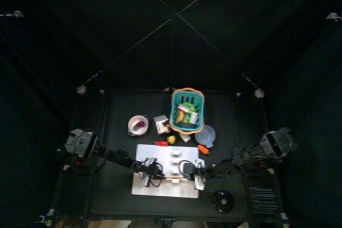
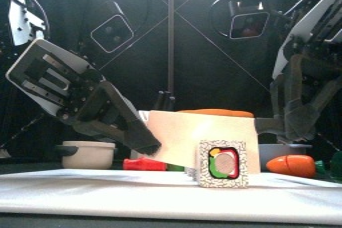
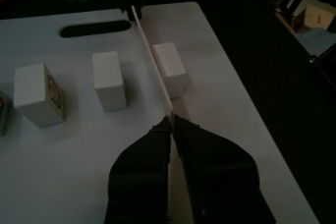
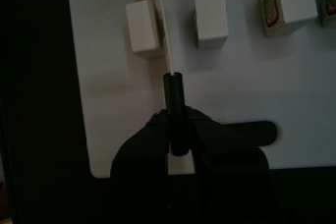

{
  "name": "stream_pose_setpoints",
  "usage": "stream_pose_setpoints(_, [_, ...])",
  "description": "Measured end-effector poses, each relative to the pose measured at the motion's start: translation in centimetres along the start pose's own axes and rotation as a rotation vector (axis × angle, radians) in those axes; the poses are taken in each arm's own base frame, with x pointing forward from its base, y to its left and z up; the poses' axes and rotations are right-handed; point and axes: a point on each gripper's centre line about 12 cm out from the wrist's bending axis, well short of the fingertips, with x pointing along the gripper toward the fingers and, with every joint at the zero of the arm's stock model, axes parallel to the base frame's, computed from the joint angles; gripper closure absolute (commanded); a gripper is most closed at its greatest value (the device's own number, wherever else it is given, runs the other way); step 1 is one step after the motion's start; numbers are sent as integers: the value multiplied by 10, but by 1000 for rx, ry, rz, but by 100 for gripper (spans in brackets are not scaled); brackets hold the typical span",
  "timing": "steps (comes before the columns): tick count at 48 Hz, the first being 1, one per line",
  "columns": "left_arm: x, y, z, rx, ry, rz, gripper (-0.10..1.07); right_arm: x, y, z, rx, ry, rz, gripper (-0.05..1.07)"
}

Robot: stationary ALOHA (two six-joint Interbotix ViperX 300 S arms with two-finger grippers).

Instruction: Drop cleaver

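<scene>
The cleaver (image 3: pixel 151 56) is held on edge just above the white board (image 3: pixel 79 159), so both wrist views show its whitish blade as a thin line. In the front view it is a whitish rectangle (image 2: pixel 187 137). My right gripper (image 4: pixel 171 118) is shut on its black handle (image 4: pixel 171 95), and the blade (image 4: pixel 159 22) runs away from that handle between two small blocks. My left gripper (image 3: pixel 171 122) is shut on the blade's other end. In the top view the left gripper (image 1: pixel 155 169) and the right gripper (image 1: pixel 198 175) face each other over the board (image 1: pixel 167 194).
Four small white blocks (image 3: pixel 108 81) stand in a row on the board, and at least three have a sushi print (image 2: pixel 222 164). A green basket (image 1: pixel 187 109) and a round bowl (image 1: pixel 139 124) sit behind the board. A red piece (image 2: pixel 140 164) and an orange piece (image 2: pixel 301 164) lie beside it.
</scene>
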Motion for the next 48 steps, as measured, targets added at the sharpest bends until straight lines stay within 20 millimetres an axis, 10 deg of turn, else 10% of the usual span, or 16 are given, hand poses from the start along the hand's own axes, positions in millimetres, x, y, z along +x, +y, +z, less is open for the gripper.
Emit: stream_pose_setpoints(48, [-47,38,53,-87,-168,132,7,-43,-2,13,48,-40,-15,71])
